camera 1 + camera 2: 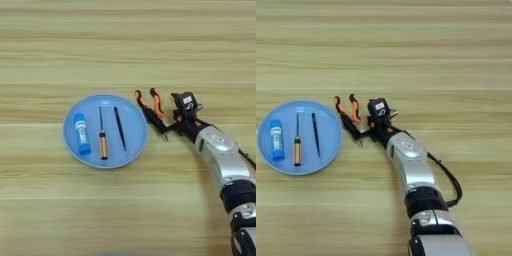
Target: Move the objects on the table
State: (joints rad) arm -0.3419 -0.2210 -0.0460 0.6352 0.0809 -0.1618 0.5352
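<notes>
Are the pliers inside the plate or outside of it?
Outside. The pliers lie on the table beside the plate at its right rim, at the gripper.

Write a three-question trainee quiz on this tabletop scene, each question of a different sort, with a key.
1. True or false: the pliers lie inside the plate.
2. Multiple choice: which thing lies furthest to the robot's left on the plate? A) tube B) screwdriver C) black stick
3. Fill in: the right gripper is at the pliers' ____ end, away from the orange handles.

Key: 1 false, they lie on the table just right of the plate; 2 A; 3 nose.
</notes>
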